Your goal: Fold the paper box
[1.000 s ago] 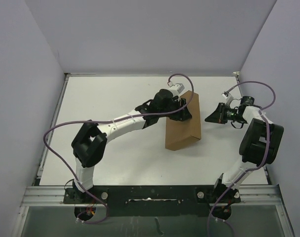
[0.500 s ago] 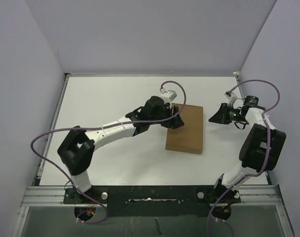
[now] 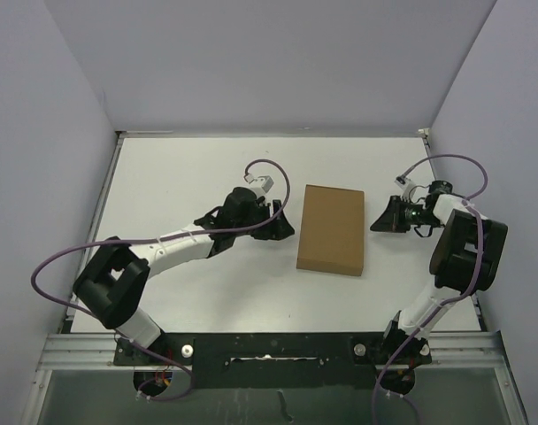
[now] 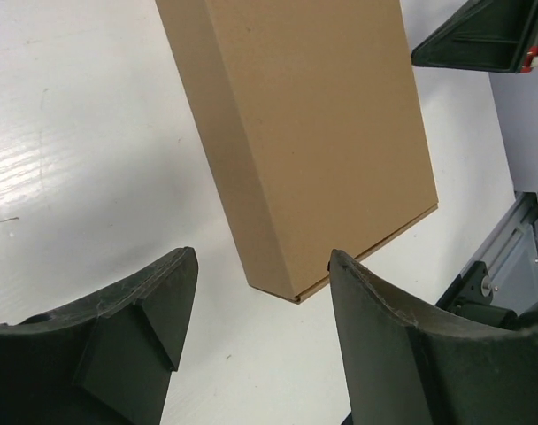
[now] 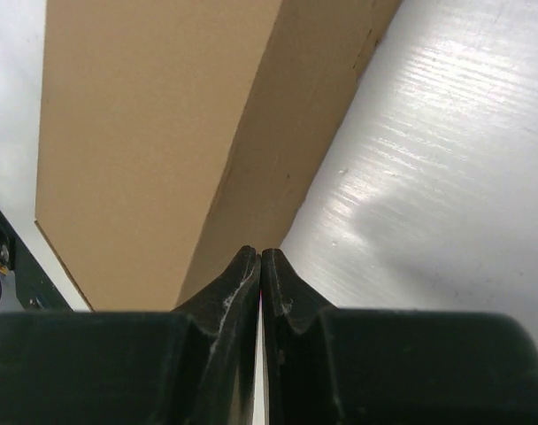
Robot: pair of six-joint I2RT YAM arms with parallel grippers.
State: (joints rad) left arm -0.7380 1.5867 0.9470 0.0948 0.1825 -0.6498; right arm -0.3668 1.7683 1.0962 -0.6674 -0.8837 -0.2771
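Note:
The paper box (image 3: pixel 332 229) is a closed, flat brown cardboard carton lying on the white table, right of centre. It fills the upper part of the left wrist view, paper box (image 4: pixel 313 124), and the upper left of the right wrist view, paper box (image 5: pixel 154 133). My left gripper (image 3: pixel 287 227) sits just left of the box, apart from it, open with only bare table between its fingers (image 4: pixel 119 328). On the box's right side my right gripper (image 3: pixel 375 221) is shut on nothing, its tips (image 5: pixel 260 261) close to the box's side wall.
Grey walls enclose the white table (image 3: pixel 189 177) on three sides. A metal rail (image 3: pixel 269 341) with the arm bases runs along the near edge. Purple cables loop over both arms.
The box dropped from a tilted pose to lie flat. My left gripper let go, opened wider and drew back to the left. The right gripper stayed shut beside the box.

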